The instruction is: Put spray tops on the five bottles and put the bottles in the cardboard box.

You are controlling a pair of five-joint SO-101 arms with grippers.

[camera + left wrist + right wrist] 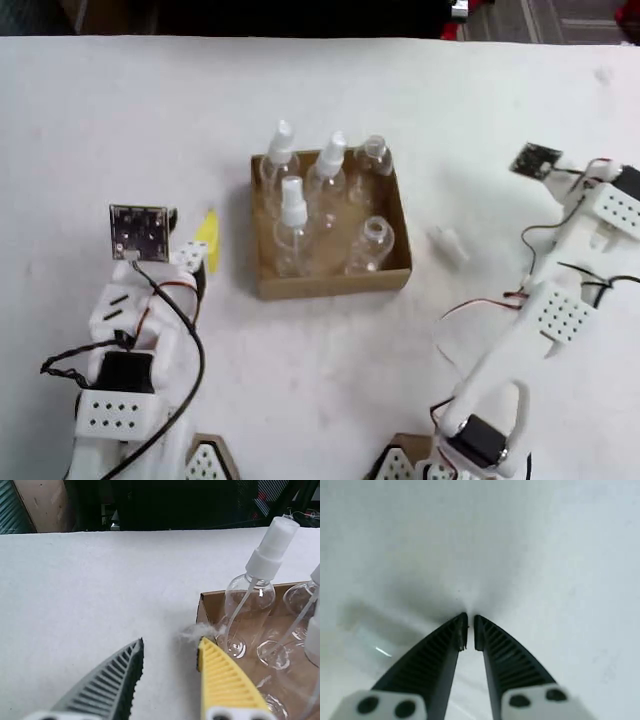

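Left tool (170,647) sits low over the desk (120,120), right beside the cardboard box (330,283), fingers spread wide and empty. The right arm is bent off to the side, and the right tool (470,625) points down at bare desk, tips nearly touching, gripping nothing. The five bottles (293,240) stand in the box, three wearing spray tops (333,153). What looks like a loose spray top (448,243) lies on the desk near the box.
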